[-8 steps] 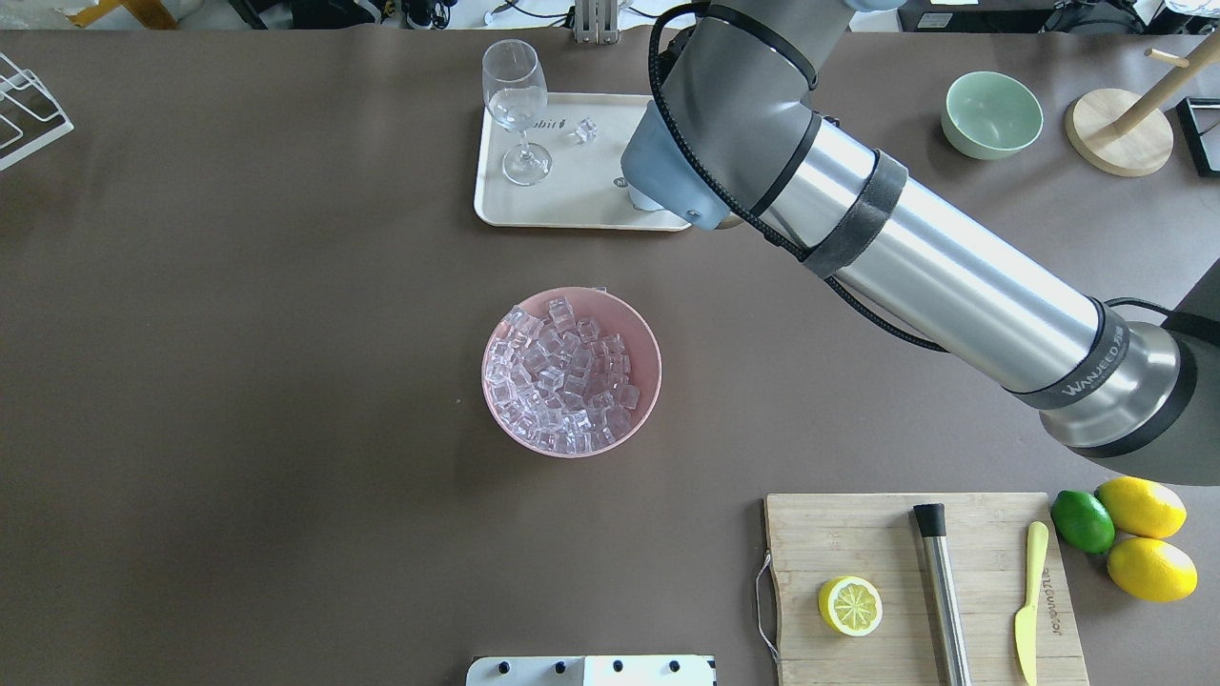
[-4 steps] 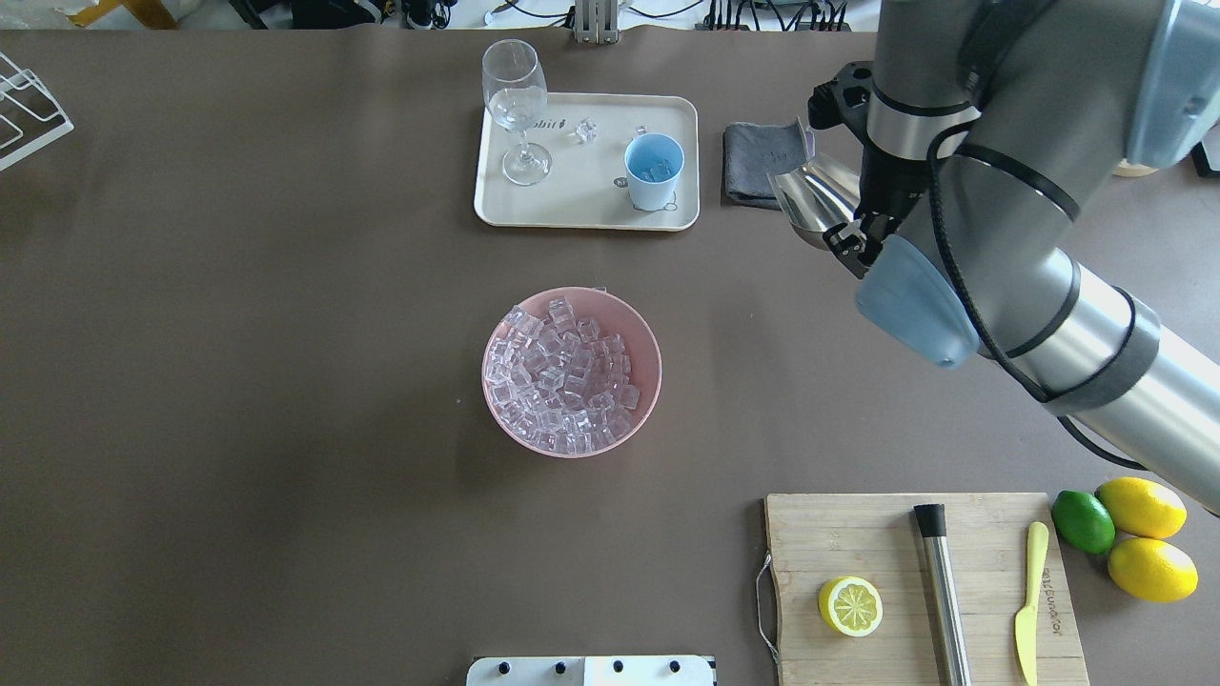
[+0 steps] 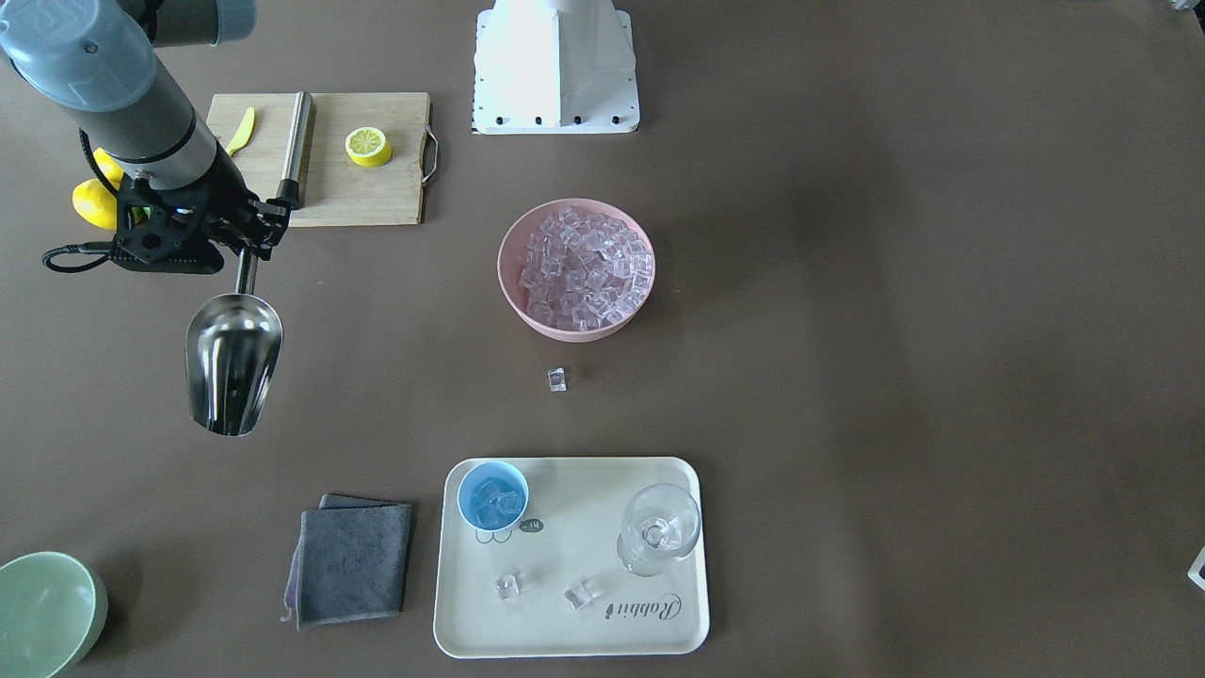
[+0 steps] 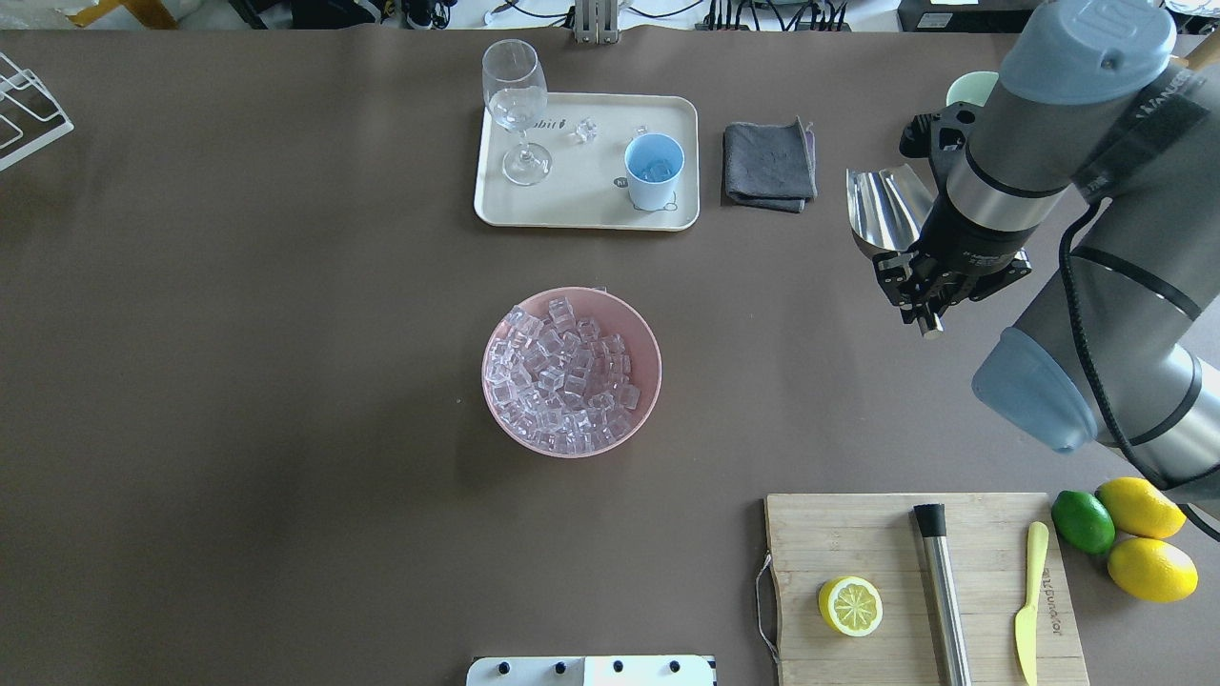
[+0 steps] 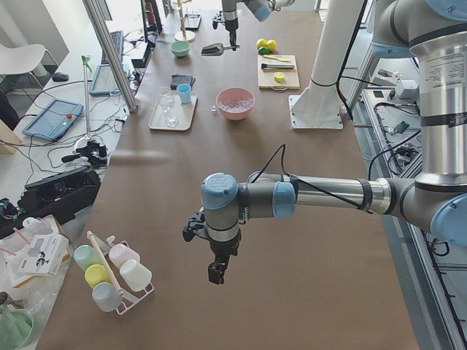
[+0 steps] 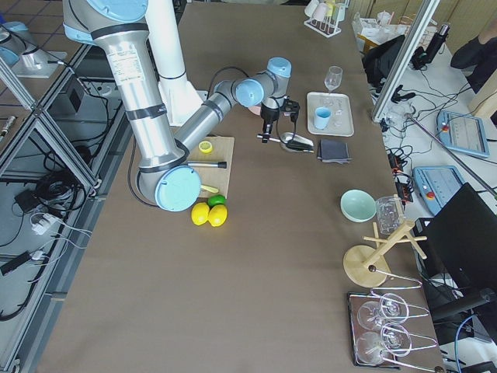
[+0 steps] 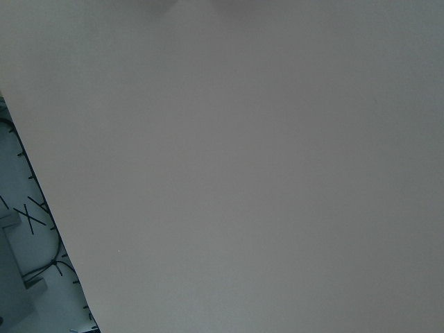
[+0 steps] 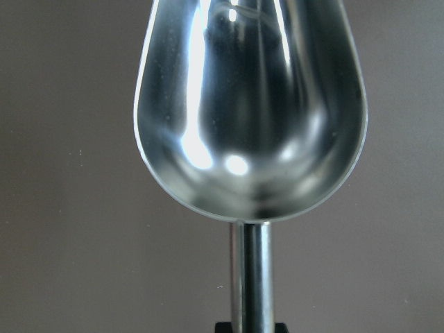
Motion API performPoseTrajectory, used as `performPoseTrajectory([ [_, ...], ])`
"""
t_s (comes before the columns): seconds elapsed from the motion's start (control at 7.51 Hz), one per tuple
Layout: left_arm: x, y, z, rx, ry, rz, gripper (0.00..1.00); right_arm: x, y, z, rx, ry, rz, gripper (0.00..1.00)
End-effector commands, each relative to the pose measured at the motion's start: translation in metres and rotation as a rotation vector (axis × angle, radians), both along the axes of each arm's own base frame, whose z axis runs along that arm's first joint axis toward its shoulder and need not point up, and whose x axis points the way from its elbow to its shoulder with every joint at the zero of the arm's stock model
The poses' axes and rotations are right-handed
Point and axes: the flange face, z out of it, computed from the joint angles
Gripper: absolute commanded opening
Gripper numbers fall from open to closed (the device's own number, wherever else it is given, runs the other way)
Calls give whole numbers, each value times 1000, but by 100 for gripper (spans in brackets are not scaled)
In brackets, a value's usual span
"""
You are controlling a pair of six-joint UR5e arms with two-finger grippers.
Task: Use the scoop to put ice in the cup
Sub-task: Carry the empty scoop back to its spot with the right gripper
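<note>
Cup: on the tray, in the corner nearest the grey cloth; holds a few cubes of ice.
Pink bowl: beyond the tray, heaped with ice.
Scoop: off the tray's cloth side, above the table. The right wrist view shows it empty. The right gripper is clamped on its rod handle.
Stray cube: between bowl and tray, seen in the front-facing and left views.
Left gripper: far from the tray; cannot tell how its jaws stand.

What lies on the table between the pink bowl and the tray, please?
One loose ice cube, between pink bowl and tray, seen in the front-facing view.
</note>
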Motion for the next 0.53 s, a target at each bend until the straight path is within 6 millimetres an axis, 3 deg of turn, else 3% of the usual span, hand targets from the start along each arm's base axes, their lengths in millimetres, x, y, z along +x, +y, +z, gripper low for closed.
performPoseTrajectory([
  [0.0,-23,9,32,-44,79,-30,98,-20,34,38,-31,-34,32,0],
  [0.27,-42,10,46,-81,112,-73,98,-32,52,54,-48,-32,15,0],
  [0.4,-40,11,47,-89,151,-82,98,-42,66,63,-40,-32,20,0],
])
